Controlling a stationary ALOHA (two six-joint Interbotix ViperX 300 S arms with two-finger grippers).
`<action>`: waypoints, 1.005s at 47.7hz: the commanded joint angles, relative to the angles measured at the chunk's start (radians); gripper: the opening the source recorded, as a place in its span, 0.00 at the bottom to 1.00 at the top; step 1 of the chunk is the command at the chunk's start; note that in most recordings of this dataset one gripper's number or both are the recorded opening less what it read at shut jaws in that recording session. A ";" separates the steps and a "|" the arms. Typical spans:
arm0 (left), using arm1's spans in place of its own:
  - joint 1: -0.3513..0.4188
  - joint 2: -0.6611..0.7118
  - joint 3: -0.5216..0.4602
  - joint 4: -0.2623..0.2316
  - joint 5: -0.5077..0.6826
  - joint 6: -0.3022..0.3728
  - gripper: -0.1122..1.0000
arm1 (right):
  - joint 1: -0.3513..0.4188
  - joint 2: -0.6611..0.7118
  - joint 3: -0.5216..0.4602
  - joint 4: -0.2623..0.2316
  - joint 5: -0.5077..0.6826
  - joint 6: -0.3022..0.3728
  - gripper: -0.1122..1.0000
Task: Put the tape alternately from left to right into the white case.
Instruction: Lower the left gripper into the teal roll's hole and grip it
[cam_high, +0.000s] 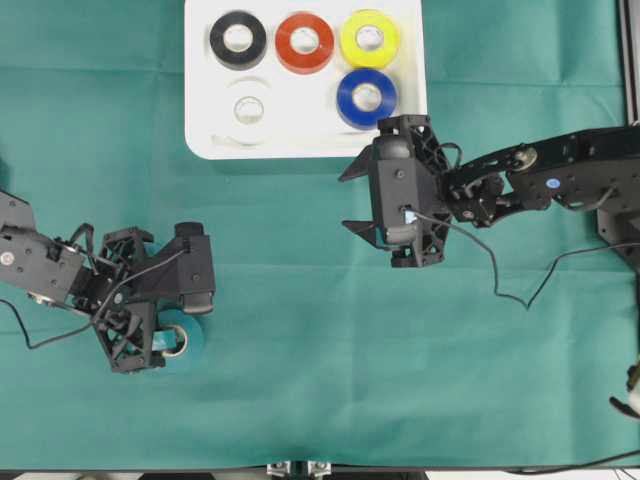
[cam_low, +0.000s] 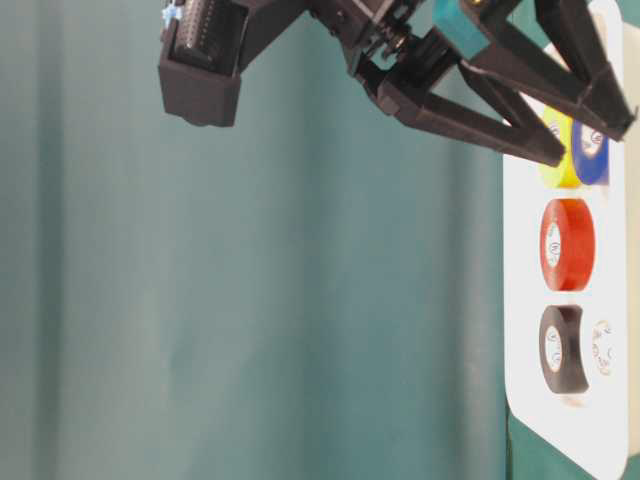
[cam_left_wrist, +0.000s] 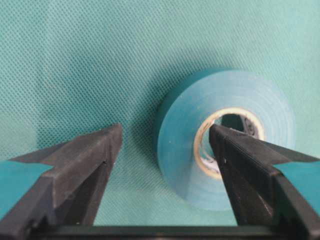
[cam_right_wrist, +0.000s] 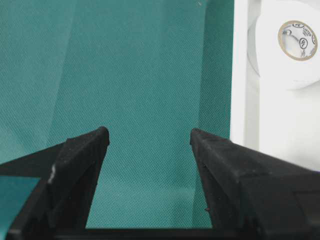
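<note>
Jaws of the left gripper (cam_left_wrist: 165, 165) gape, 1 finger outside the teal roll (cam_left_wrist: 225, 137), 1 in its core; roll flat on the bench, left arm nearest; right gripper (cam_right_wrist: 147, 137) open, empty, beside the white case (cam_high: 200, 120).

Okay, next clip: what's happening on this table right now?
Five tape rolls already sit in the white case: black, orange-red, yellow, white and blue. The teal roll lies on the green cloth, and the left gripper is open around one side of it, one finger in its core, not yet clamped. The right gripper hovers open and empty beside the case.
</note>
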 joint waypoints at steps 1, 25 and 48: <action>-0.011 0.005 -0.014 -0.002 -0.003 -0.014 0.85 | 0.003 -0.011 -0.014 0.002 -0.003 0.000 0.76; -0.009 0.012 -0.021 -0.003 -0.003 -0.029 0.07 | 0.006 -0.011 -0.009 0.002 -0.006 0.000 0.76; -0.011 -0.035 -0.072 -0.002 0.038 -0.023 0.07 | 0.014 -0.011 -0.011 0.002 -0.006 0.002 0.76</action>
